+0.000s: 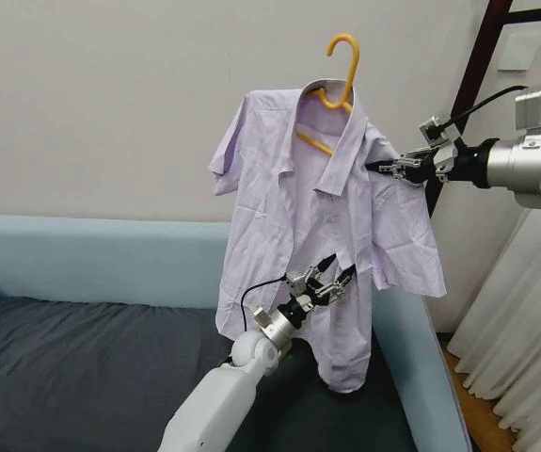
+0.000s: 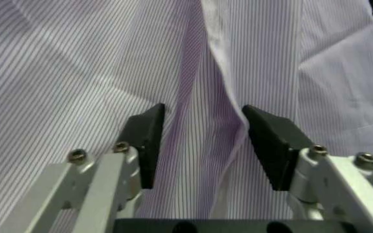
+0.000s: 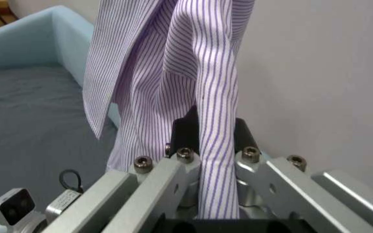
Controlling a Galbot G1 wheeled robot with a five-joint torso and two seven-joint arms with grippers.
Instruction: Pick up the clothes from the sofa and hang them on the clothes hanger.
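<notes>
Left arm: smooth white shell ending in a ribbed silver wrist; a thin black cable loops beside it.
Left gripper: silver linkage bars, round-headed screws, black wedge-shaped pads.
Right arm: thick silver-grey cylinder with a black collar; grey box mounted above; black lead arcing over.
Right gripper: silver bars, four round bolts, black inner faces.

You have nothing legible to log — no text, label, brand, number or sign reads on the striped shirt, the yellow hanger or the sofa.
</notes>
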